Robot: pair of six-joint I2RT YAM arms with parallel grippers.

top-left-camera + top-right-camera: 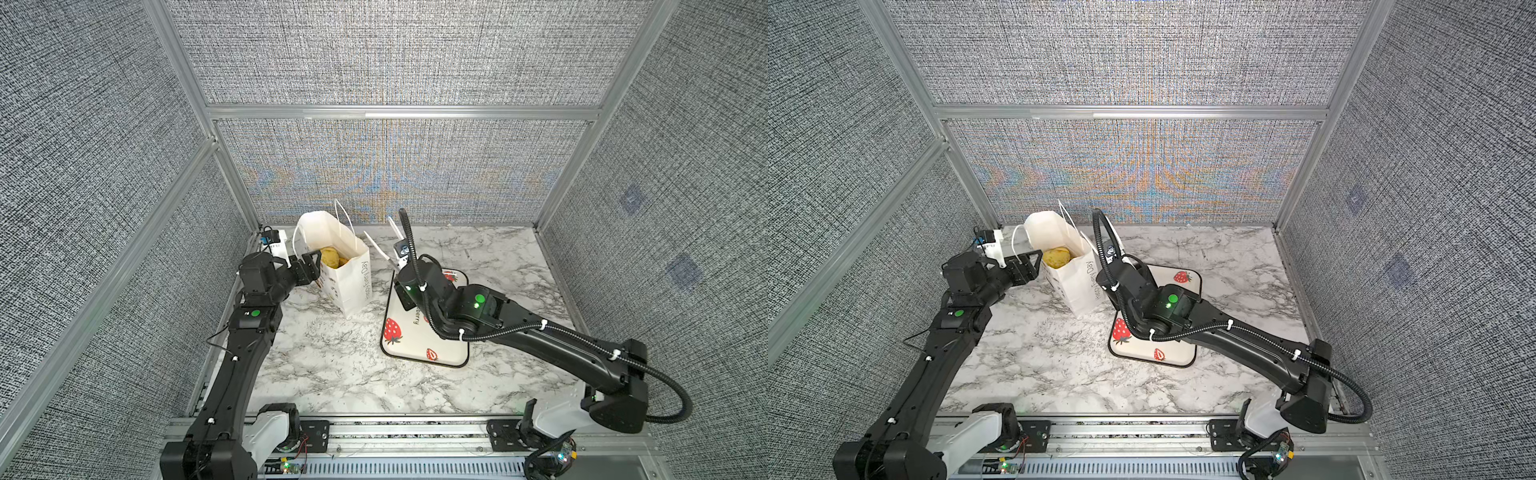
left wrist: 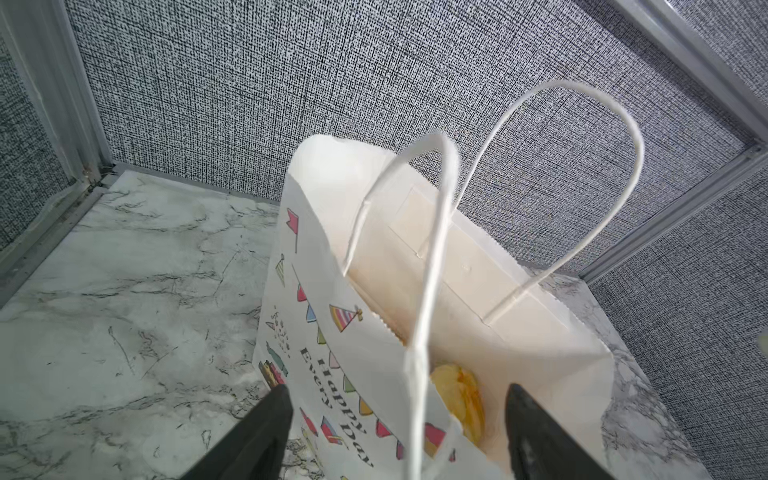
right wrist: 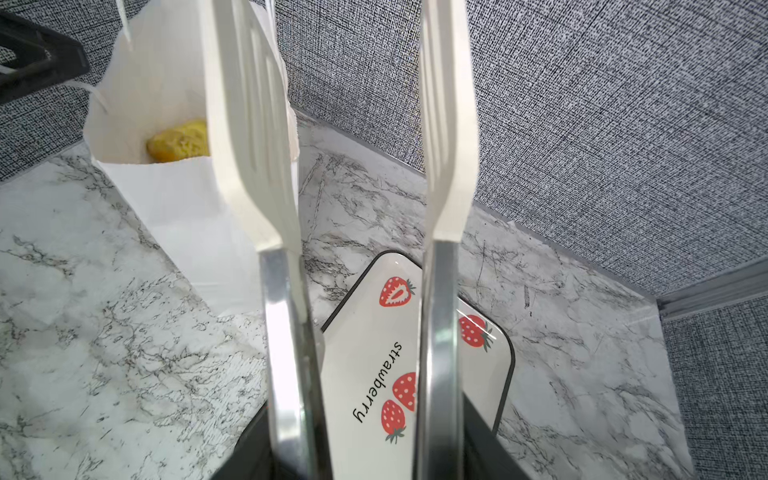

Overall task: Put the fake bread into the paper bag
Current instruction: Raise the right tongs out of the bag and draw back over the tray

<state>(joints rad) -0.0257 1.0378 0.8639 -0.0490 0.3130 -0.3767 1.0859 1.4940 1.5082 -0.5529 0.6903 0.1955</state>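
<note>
The white paper bag (image 1: 351,286) (image 1: 1077,291) stands upright at the back left of the marble table. Golden fake bread (image 1: 330,257) (image 1: 1057,257) (image 2: 457,392) (image 3: 178,141) lies inside it. My left gripper (image 1: 308,264) (image 1: 1029,259) (image 2: 397,388) is open at the bag's left rim, with the printed wall (image 2: 332,374) and a cord handle (image 2: 432,291) between its spread fingers, not clamped. My right gripper (image 3: 365,451) is shut on white slotted tongs (image 1: 377,248) (image 3: 249,124). The tongs stand open and empty, pointing up beside the bag.
A white strawberry-printed tray (image 1: 415,345) (image 1: 1144,353) (image 3: 365,353) lies to the right of the bag, under the right arm; its visible surface is bare. Grey fabric walls with aluminium posts close in the back and both sides.
</note>
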